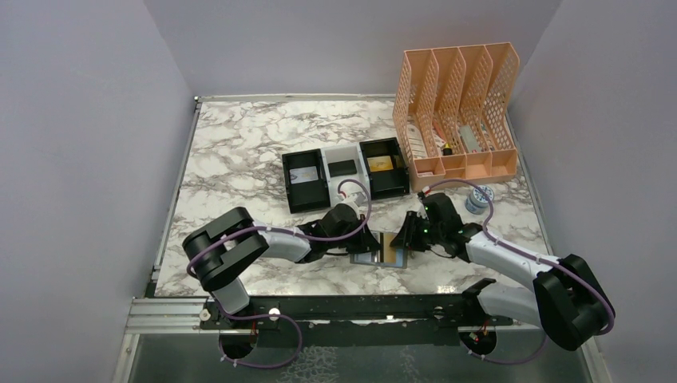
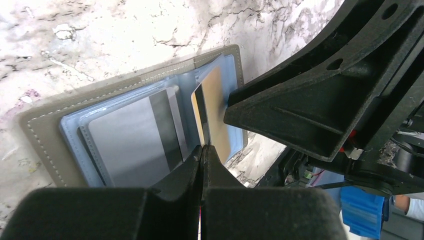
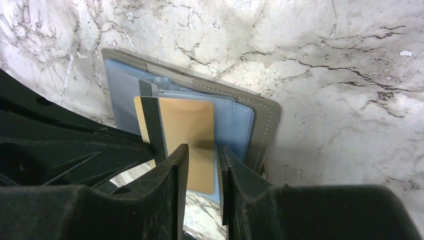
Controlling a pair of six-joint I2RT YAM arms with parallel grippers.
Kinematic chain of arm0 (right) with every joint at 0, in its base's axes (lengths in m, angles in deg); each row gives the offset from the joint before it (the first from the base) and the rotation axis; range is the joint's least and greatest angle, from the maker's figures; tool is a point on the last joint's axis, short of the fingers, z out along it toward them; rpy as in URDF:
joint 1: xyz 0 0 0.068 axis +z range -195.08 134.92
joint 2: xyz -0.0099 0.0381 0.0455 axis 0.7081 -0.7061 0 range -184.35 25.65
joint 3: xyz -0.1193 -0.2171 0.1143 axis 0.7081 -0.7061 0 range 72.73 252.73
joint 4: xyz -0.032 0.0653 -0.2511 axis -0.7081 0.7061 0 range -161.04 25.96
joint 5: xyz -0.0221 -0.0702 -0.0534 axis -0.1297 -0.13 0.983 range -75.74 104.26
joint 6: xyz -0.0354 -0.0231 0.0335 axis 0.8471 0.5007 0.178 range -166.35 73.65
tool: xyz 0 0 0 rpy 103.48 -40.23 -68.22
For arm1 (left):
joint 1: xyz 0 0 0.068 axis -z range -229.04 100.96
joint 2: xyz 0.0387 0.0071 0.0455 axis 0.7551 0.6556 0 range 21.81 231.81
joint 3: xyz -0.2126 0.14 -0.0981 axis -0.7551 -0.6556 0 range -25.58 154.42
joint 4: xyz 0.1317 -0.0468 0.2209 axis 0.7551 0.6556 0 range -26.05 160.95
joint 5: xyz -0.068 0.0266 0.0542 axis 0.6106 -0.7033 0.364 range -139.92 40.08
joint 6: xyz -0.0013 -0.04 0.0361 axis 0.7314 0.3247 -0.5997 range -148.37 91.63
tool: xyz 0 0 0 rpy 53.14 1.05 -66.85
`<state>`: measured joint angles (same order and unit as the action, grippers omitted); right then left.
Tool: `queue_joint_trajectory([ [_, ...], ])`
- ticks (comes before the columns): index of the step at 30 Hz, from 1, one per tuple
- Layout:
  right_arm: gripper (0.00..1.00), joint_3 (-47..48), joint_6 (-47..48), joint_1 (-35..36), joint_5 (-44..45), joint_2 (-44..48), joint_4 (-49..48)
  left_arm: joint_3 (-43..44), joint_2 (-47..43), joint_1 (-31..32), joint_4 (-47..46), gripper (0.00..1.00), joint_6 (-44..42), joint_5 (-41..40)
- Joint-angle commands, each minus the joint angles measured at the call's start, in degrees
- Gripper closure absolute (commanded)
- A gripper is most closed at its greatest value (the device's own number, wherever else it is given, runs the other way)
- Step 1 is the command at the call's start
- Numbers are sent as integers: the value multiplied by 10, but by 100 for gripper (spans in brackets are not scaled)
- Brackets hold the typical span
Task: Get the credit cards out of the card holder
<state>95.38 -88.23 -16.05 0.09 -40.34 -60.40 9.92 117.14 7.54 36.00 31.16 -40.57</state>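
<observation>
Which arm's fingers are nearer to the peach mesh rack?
Right. The right fingers rest on the card holder's side toward the rack; the left fingers pinch the gold card on the far side.

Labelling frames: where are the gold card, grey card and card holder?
Gold card [image 3: 186, 125], right wrist view, its bare face.
Grey card [image 2: 125, 145], left wrist view, left of its stripe.
Card holder [image 2: 42, 145], left wrist view, its taupe border.

bright light; soft shadow beside card holder [image 3: 267, 125]; left end effector [image 2: 202, 148] blurred up close, credit card [image 2: 217, 110] sharp.
</observation>
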Motion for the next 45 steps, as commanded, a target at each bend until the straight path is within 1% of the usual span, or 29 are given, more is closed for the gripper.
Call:
queue_joint_trajectory([
  [1, 71, -13, 5, 2, 37, -7, 22, -16, -27, -4, -12, 100, 0, -13],
  [4, 71, -3, 11, 2, 20, 5, 26, -26, -35, -6, -12, 100, 2, -19],
  [7, 71, 10, 29, 2, -23, 32, 16, -25, -34, -6, -13, 100, 0, -13],
  [10, 70, 14, 38, 2, -77, 50, -17, -16, -25, -7, -13, 100, -3, -3],
  [13, 69, 9, 31, 2, -121, 31, -54, -11, -20, -6, -13, 100, -3, -2],
  [14, 69, 8, 24, 2, -117, 19, -52, -9, -20, -6, -13, 100, -4, -2],
  [16, 69, 14, 9, 2, -74, -10, -21, -7, -20, -7, -13, 100, -5, -1],
  [19, 69, 6, 6, 2, -31, -30, -4, -4, -18, -7, -13, 99, -4, 2],
  [22, 68, -9, 6, 2, -31, -36, -14, -1, -14, -7, -15, 95, -5, 7],
  [25, 68, -22, -1, 2, -44, -44, -34, 4, -2, -7, -24, 88, -5, 21],
  [30, 68, -37, -21, 2, -41, -46, -56, 15, 25, -6, -55, 85, 3, 57],
  [33, 68, -34, -20, 2, -36, -44, -53, 11, 35, -6, -69, 88, 10, 56],
  [37, 68, -29, -13, 2, -21, -29, -40, -2, 25, -7, -70, 99, 16, 37],
  [38, 68, -28, -12, 2, -15, -21, -35, -9, 16, -7, -69, 100, 17, 31],
  [45, 68, 6, 9, 2, 25, 7, 1, -57, -53, -8, -60, 100, 21, -10],
])
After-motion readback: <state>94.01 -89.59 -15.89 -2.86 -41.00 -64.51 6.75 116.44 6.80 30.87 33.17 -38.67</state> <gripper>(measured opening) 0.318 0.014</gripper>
